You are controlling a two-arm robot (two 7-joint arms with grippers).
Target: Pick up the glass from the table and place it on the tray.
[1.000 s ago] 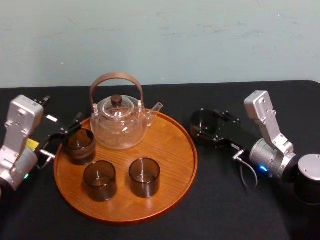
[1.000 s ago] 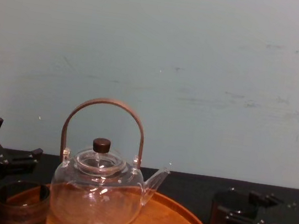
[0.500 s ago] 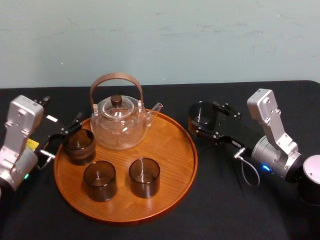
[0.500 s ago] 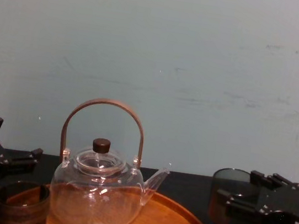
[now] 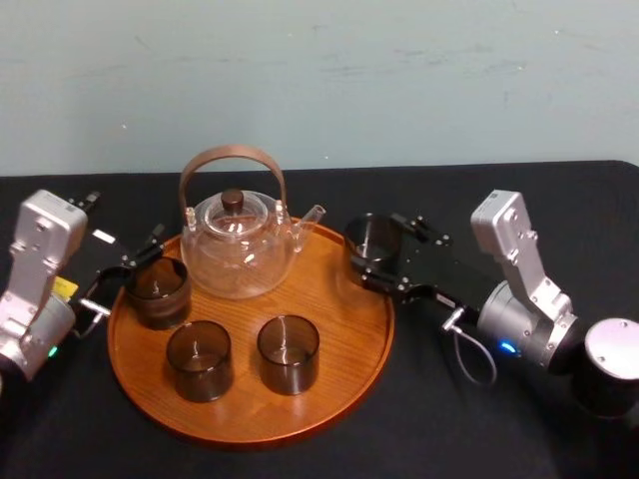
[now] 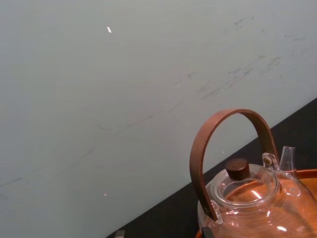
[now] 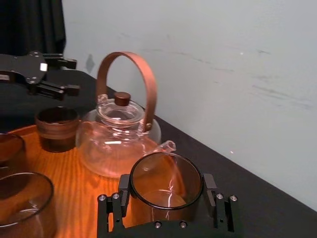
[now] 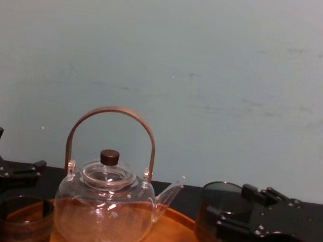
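Observation:
A dark smoky glass (image 5: 371, 238) hangs just above the right rim of the round wooden tray (image 5: 339, 329), with my right gripper (image 5: 379, 251) shut on it. In the right wrist view both fingers touch the sides of the glass (image 7: 166, 184), with the right gripper (image 7: 167, 194) near the teapot's spout. The chest view shows the glass (image 8: 219, 212) raised off the black table (image 5: 449, 419). My left gripper (image 5: 125, 271) rests open at the tray's left edge, beside a glass standing there.
A clear glass teapot (image 5: 240, 244) with a brown hoop handle stands at the back of the tray. Three dark glasses (image 5: 158, 289), (image 5: 199, 359), (image 5: 289, 352) stand on the tray's left and front. Bare wood lies on the tray's right side.
My right gripper has carried the glass up and to the left, from the table beside the tray to above the tray's right rim. The left arm has not moved.

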